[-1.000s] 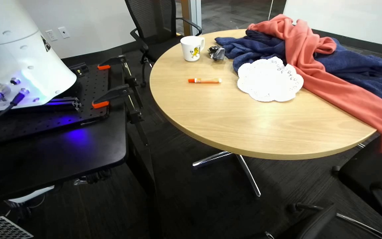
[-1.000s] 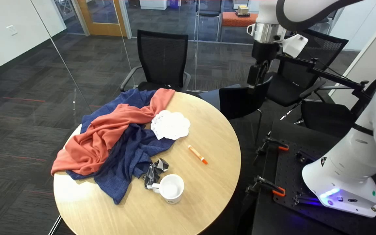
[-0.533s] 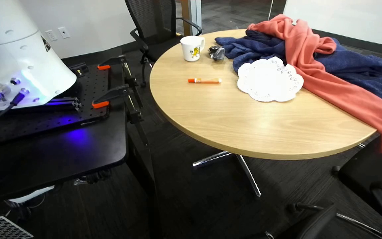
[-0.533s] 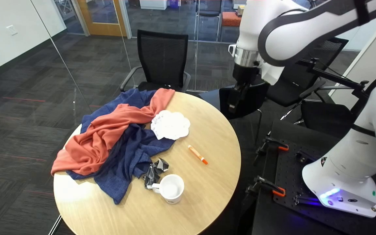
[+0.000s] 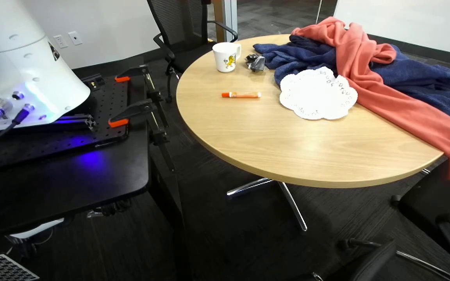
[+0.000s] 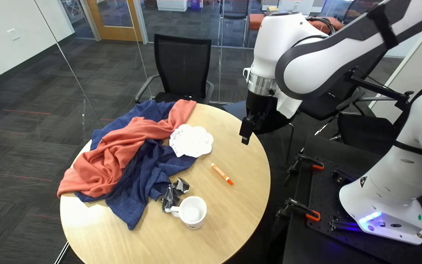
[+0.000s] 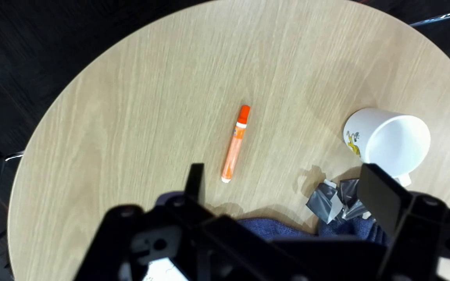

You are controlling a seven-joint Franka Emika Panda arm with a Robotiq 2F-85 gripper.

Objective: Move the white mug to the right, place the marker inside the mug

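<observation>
The white mug [image 5: 225, 62] stands upright on the round wooden table [image 5: 287, 148] in both exterior views [image 6: 196, 220]. It also shows at the right of the wrist view [image 7: 377, 128], with its handle partly hidden by a finger. The orange marker [image 5: 244, 95] lies flat on the table, also in an exterior view [image 6: 221, 173] and in the middle of the wrist view [image 7: 233, 152]. My gripper [image 6: 245, 140] hangs in the air above the table's edge, apart from mug and marker. In the wrist view the gripper [image 7: 283, 169] is open, with nothing between its fingers.
Crumpled black plastic [image 6: 172, 194] lies beside the mug's handle. A dark blue cloth [image 6: 137, 190] and a coral cloth [image 6: 123, 146] are heaped on the table, with a white doily [image 6: 192, 141] at their edge. A black chair [image 6: 181, 66] stands behind the table.
In an exterior view the arm and gripper have moved left and down, from beside the table to above its edge. The mug and marker have not moved.
</observation>
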